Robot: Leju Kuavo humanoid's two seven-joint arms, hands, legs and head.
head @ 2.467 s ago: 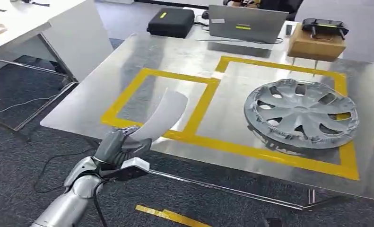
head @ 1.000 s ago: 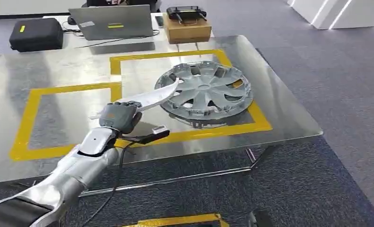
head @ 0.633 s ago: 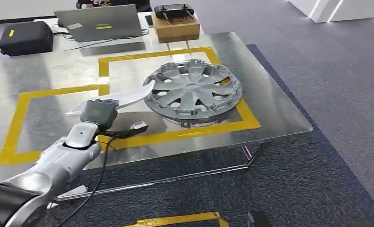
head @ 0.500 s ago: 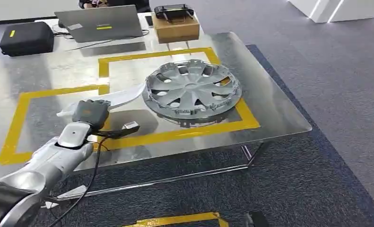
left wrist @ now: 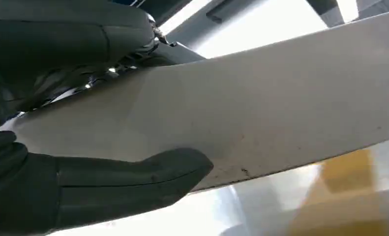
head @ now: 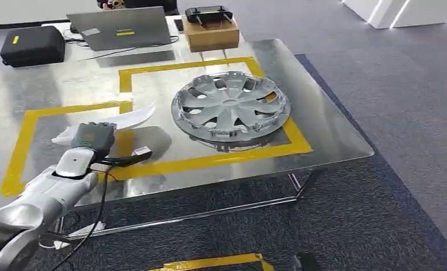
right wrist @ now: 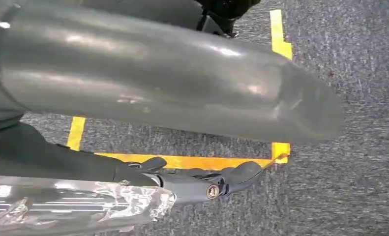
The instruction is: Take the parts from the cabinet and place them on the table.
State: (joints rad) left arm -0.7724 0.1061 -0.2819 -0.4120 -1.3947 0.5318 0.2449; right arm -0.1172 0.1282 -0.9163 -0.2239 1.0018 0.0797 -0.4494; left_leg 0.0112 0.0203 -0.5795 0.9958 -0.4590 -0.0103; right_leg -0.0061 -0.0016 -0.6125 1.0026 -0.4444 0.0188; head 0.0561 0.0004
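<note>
Silver hubcap [head: 230, 108] already sits inside its yellow-taped square. The left hand [head: 92, 137] grips a curved white trim piece [head: 131, 118] over the steel table [head: 328, 127], not yet released; the right hand's state I cannot tell.

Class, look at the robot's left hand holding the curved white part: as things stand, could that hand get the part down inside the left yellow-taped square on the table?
Probably yes. The left hand holds the curved white part over the left yellow-taped square, whose surface looks bare. The hubcap lies apart in the other square.
</note>
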